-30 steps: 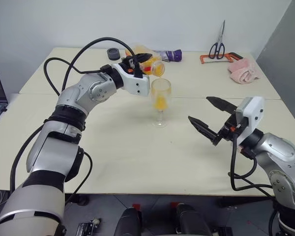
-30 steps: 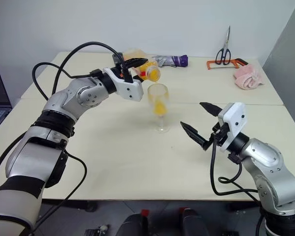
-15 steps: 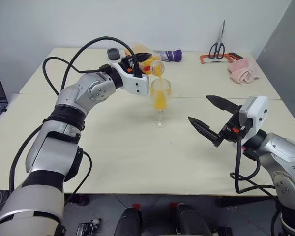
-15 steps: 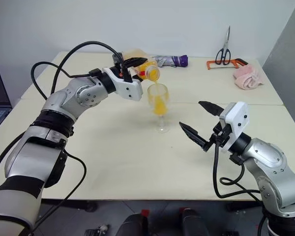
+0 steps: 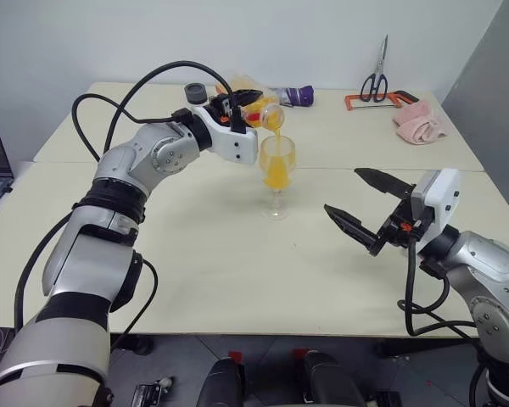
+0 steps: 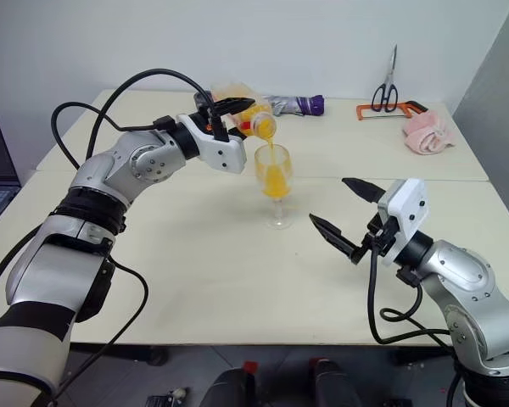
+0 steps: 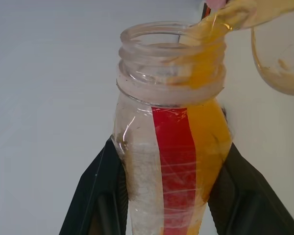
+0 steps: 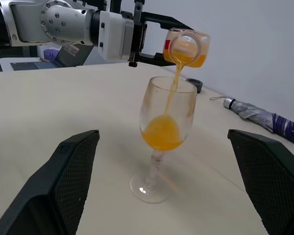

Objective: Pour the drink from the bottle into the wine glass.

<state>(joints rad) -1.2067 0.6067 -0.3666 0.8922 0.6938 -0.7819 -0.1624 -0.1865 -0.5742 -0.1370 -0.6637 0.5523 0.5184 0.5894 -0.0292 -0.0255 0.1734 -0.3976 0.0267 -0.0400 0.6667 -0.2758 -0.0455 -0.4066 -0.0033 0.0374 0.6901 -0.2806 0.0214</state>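
A: Where is the bottle [image 5: 267, 113] found, taking the glass [image 5: 277, 175] as the landmark?

B: It is held just above the glass's rim, tipped over on its side, mouth aimed down at the bowl. It is clamped between the two black fingers of the left tool [image 5: 246, 103], as is seen plainly in the left wrist view, where the fingers [image 7: 95, 196] are pressed against both sides of the labelled body.

A: And the drink [image 8: 161, 132]?

B: A thin orange stream is seen falling from the mouth into the glass. The lower part of the bowl is filled with it, and some is left in the bottle.

A: How is the glass placed?

B: It is stood upright on its foot on the table [image 5: 195, 246], touched by neither tool.

A: What is noted of the right tool [image 5: 369, 208]?

B: It is held to the right of the glass, well apart from it, near the table's front. Its jaws are spread wide and nothing is gripped.

A: What else is seen beyond the glass?

B: A folded umbrella [image 5: 293, 95] is laid behind it. Farther right of the glass, scissors [image 5: 375, 80], a hacksaw [image 5: 382, 100] and a pink cloth [image 5: 420, 123] are lying at the table's far side.
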